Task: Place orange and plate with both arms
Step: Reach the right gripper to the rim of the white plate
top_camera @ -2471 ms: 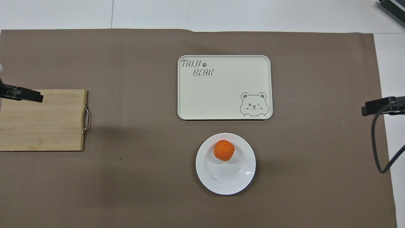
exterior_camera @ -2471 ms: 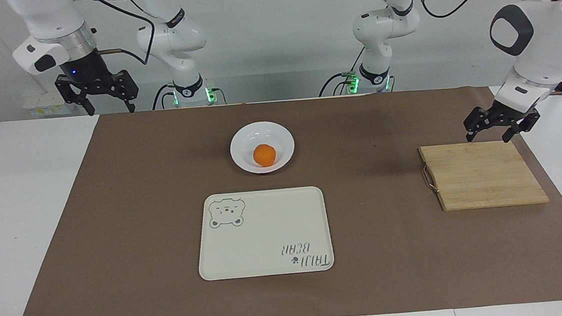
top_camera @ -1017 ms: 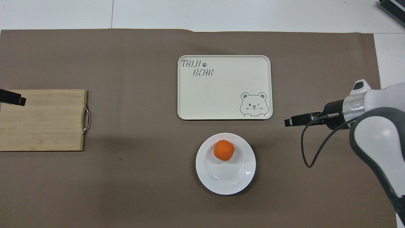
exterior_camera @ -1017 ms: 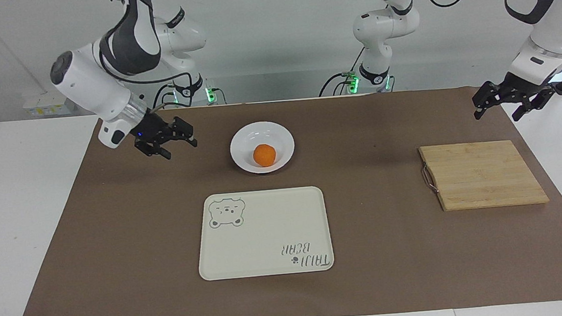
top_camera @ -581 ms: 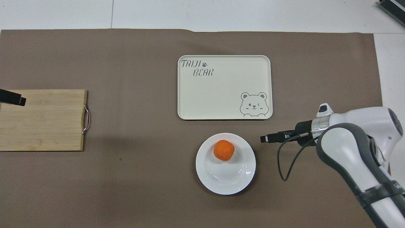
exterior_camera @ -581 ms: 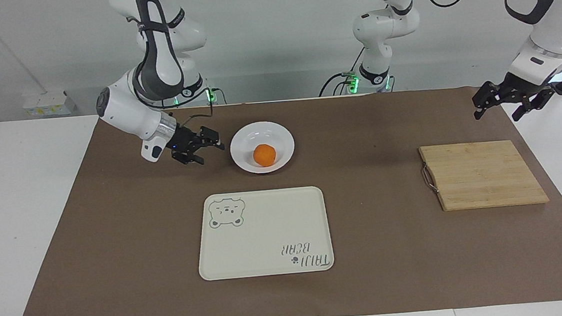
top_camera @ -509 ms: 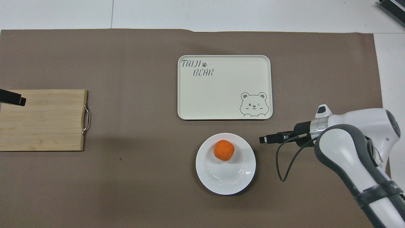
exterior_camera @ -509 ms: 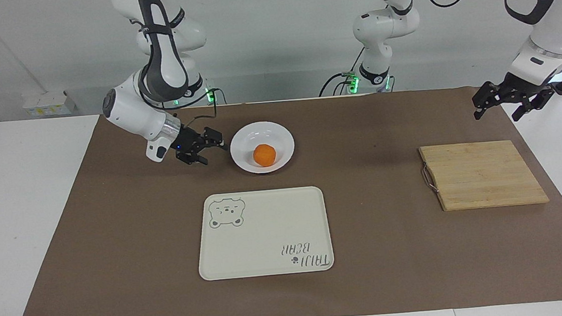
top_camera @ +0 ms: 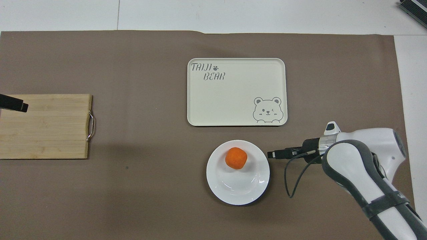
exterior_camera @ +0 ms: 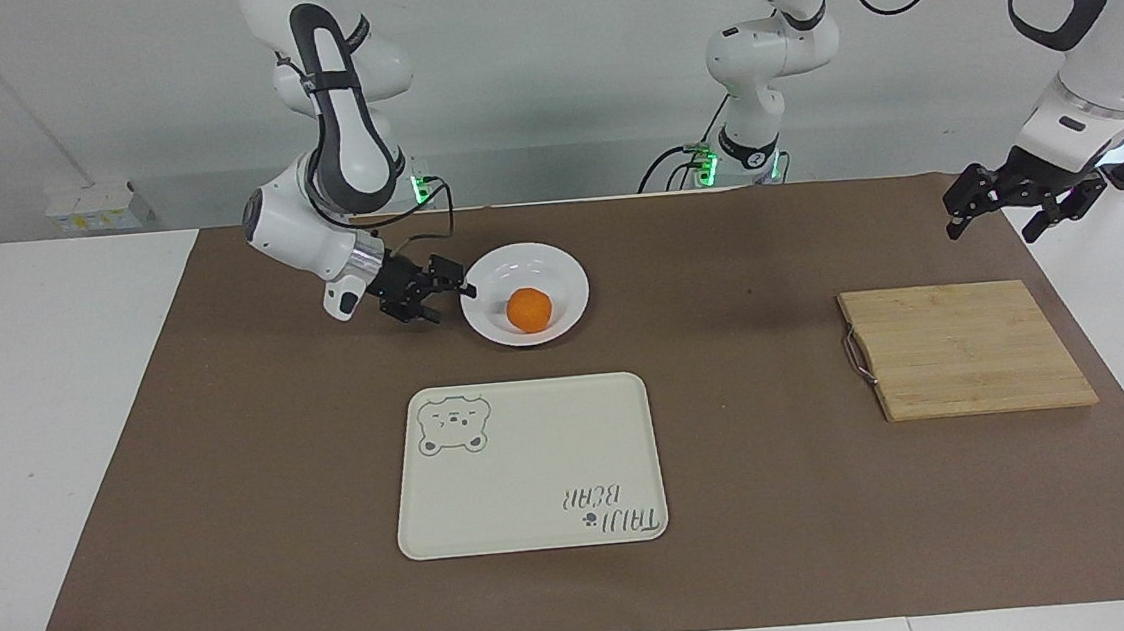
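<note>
- Because the orange (exterior_camera: 529, 310) lies in the plate (exterior_camera: 569, 273), which rests on the tabletop (exterior_camera: 234, 482) nearer the robots than the tray (exterior_camera: 535, 478), the right end effector (exterior_camera: 450, 298) comes in low, fingers released, at the rim, apparently to pinch it.
- The left end effector (exterior_camera: 995, 213) waits, released, above the tabletop near the cutting board (exterior_camera: 966, 349).

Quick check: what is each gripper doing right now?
Left gripper: open, empty, raised near the cutting board.
Right gripper: open, empty, at the plate rim.
</note>
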`<state>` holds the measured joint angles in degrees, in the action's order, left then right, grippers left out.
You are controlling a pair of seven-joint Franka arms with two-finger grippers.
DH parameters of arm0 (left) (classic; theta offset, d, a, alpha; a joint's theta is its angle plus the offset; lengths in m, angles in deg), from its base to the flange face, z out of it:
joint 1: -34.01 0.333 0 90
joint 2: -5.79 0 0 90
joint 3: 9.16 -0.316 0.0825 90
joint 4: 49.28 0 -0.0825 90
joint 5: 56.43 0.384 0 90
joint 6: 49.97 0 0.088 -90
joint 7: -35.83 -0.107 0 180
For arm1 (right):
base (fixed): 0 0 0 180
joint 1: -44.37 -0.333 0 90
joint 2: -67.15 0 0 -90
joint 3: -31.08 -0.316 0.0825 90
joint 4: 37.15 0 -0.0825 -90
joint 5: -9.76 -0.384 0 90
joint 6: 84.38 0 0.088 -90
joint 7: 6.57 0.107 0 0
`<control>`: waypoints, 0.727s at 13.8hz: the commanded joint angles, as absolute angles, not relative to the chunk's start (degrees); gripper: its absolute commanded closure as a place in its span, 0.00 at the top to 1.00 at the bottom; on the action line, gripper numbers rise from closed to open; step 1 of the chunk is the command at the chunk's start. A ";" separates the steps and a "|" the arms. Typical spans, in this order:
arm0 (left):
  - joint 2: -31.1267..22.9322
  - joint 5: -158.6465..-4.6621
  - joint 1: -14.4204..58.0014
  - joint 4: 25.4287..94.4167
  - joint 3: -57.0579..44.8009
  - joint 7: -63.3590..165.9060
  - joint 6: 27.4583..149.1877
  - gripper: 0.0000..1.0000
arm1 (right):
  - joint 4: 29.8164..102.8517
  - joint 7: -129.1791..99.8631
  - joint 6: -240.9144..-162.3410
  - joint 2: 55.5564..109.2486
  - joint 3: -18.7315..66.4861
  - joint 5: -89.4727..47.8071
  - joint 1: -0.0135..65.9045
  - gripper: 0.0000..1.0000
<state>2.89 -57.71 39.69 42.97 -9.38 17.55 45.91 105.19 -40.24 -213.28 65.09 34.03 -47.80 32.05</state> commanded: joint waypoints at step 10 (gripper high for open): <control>2.80 -57.13 33.04 40.64 -8.19 27.12 45.12 1.00 | 114.28 -42.52 -218.75 60.29 34.07 -60.11 26.19 1.00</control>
<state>2.93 -57.71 34.04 41.42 -7.52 25.96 45.89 112.39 -40.80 -216.44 61.93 34.06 -57.03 27.59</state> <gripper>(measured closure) 0.000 0.000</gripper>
